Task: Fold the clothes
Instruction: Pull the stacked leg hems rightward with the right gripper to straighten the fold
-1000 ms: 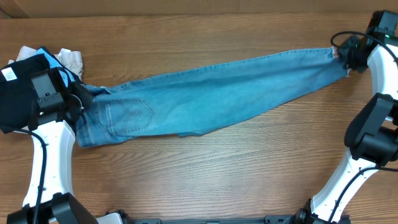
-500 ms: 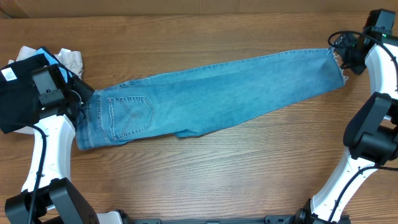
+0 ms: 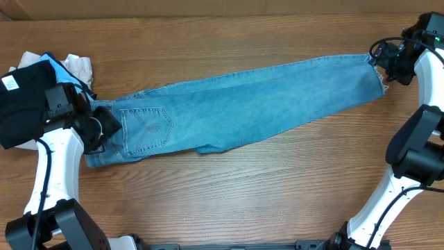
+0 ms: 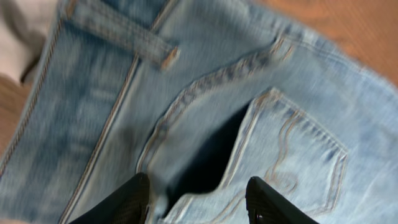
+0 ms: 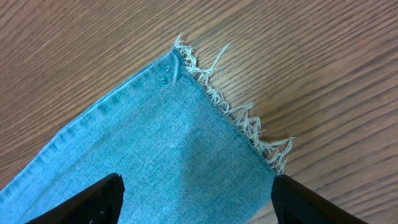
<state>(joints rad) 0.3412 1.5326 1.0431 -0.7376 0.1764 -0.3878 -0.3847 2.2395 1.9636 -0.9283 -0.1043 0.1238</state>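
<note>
The light blue jeans lie flat across the table, folded lengthwise, waist at the left and frayed hem at the right. My left gripper is half open over the waist, beside the stitched back pocket; in the left wrist view its fingers straddle the pocket's seam. My right gripper is open just above the hem end. In the right wrist view the frayed hem lies between the wide-open fingers, which hold nothing.
A black garment with a white tag lies at the far left over bright sky-blue and off-white garments. The wooden table extends in front of the jeans.
My left gripper has moved down and right from the waistband's edge onto the waist by the pocket. The jeans have flattened. My right gripper has let go of the hem and stays above it.
</note>
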